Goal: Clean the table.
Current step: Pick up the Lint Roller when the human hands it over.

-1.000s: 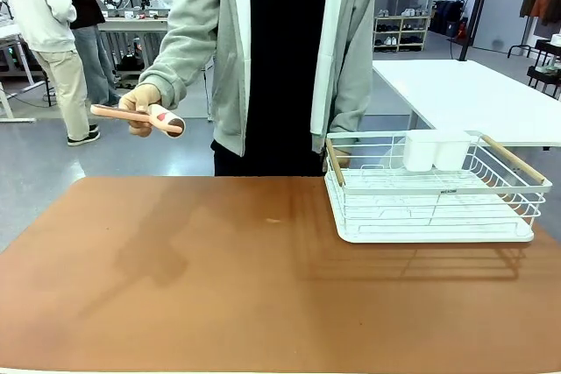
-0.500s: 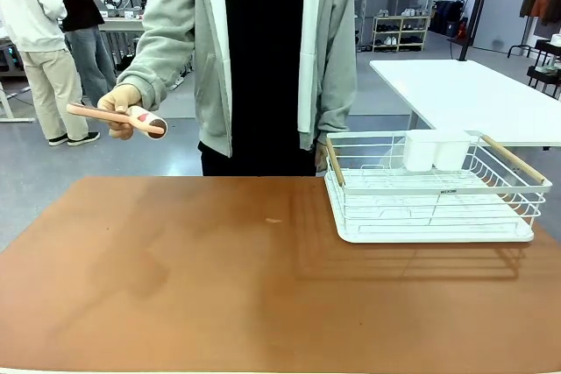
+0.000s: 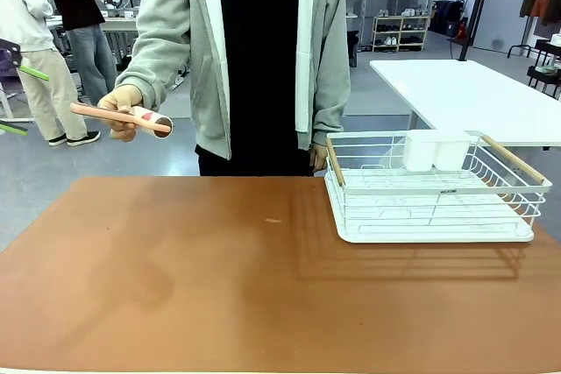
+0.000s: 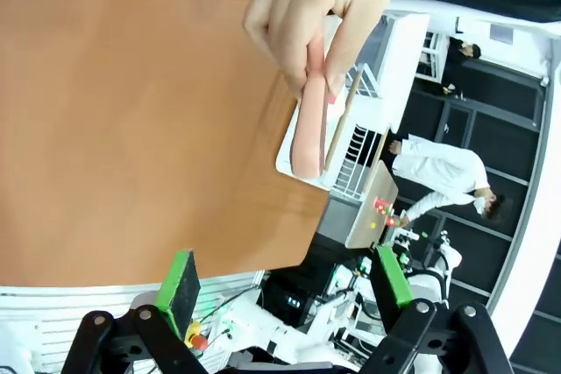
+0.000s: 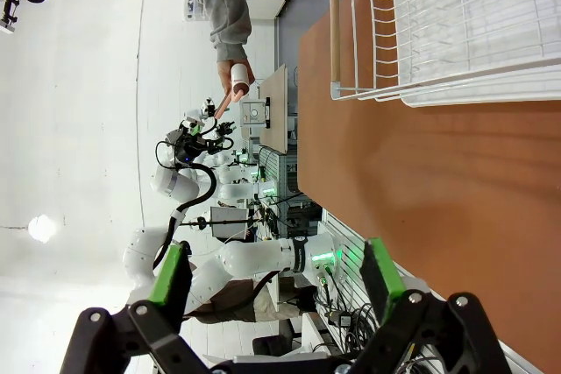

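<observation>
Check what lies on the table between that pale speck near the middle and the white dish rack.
Nothing: in the front view, the table is bare from the speck to the dish rack.

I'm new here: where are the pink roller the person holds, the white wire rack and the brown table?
pink roller (image 3: 92, 111): front view, on its handle.
white wire rack (image 3: 438, 236): front view, on its front base edge.
brown table (image 3: 219, 286): front view, on the bare top.
</observation>
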Robot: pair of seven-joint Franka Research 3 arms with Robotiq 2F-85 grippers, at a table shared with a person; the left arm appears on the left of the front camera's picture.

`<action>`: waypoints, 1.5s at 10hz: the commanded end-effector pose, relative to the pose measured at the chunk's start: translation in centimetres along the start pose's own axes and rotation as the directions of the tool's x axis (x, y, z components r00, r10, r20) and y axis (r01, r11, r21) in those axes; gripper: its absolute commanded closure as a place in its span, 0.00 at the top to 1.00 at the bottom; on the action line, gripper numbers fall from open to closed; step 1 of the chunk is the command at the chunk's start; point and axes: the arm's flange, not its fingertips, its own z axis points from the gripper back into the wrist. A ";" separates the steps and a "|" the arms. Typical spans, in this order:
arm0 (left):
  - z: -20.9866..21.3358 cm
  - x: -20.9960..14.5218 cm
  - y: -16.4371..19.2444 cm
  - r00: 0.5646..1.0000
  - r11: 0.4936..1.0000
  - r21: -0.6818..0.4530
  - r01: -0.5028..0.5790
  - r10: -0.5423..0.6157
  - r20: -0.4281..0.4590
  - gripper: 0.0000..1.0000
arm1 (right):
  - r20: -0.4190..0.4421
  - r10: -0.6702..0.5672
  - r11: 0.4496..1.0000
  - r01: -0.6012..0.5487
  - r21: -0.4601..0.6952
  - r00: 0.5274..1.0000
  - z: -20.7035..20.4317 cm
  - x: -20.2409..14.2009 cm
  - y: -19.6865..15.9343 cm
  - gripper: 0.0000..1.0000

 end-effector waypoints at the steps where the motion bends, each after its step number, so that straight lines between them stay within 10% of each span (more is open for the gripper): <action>1: -2.1 -1.6 -0.6 0.992 0.999 -0.044 -0.003 0.008 0.123 1.00 | -0.004 0.010 1.000 -0.010 0.005 1.000 0.0 -0.2 0.4 1.00; 15: -8.3 2.3 -1.1 0.982 0.993 -0.009 0.116 -0.114 0.152 1.00 | -0.004 0.010 1.000 -0.010 0.005 1.000 0.0 -0.2 0.4 1.00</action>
